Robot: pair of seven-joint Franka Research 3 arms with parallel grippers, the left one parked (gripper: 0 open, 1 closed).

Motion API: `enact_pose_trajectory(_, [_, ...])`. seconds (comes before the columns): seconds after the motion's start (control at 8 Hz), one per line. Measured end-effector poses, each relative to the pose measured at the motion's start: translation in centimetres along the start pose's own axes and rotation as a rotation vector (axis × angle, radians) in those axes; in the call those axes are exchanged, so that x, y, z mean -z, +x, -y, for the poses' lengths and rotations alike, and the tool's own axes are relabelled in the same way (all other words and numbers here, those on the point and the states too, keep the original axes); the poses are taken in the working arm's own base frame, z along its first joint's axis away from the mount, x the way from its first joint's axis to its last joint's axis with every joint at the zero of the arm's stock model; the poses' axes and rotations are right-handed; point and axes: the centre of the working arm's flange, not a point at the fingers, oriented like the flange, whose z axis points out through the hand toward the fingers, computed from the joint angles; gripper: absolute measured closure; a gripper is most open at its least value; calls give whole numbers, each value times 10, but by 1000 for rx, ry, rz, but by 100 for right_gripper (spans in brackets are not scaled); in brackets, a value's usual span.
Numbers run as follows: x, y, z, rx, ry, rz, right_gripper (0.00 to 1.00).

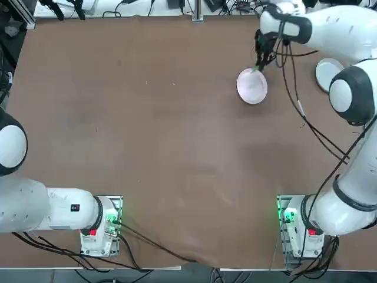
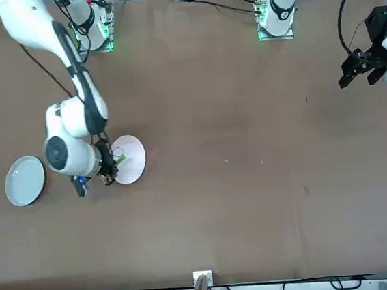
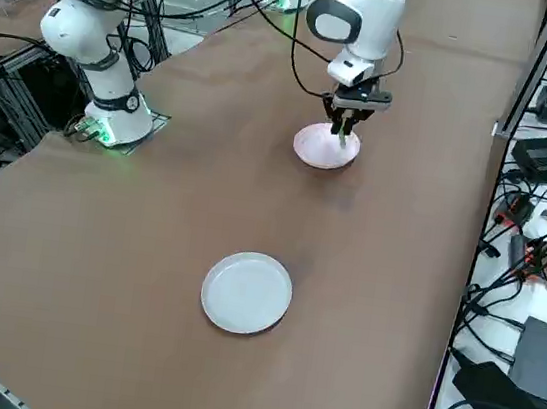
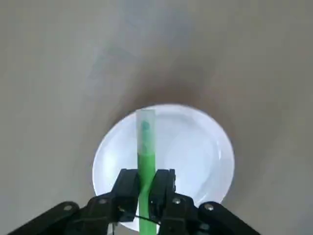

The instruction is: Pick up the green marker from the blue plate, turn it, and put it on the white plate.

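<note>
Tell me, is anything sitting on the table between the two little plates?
No. In the right side view, only bare brown table lies between the blue plate and the white plate. The right gripper, shut on the green marker, is over the white plate.

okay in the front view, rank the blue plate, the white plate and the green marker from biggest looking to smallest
1. Blue plate and white plate: they look about alike; the arm hides part of the white one, so I won't rank them.
2. Green marker: smallest, just a sliver showing, held in the right pincer over the white plate.

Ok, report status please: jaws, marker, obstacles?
Right gripper shut on green marker, above white plate. Blue plate empty. Nothing in the way.
</note>
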Motion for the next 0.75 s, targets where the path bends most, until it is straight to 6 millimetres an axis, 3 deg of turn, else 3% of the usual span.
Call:
enact_pose_trajectory(0.25, [-27, -11, -4, -64, -11, -4, 85])
enact_pose_trajectory(0.75, [-55, -17, -9, -132, -38, -5, 85])
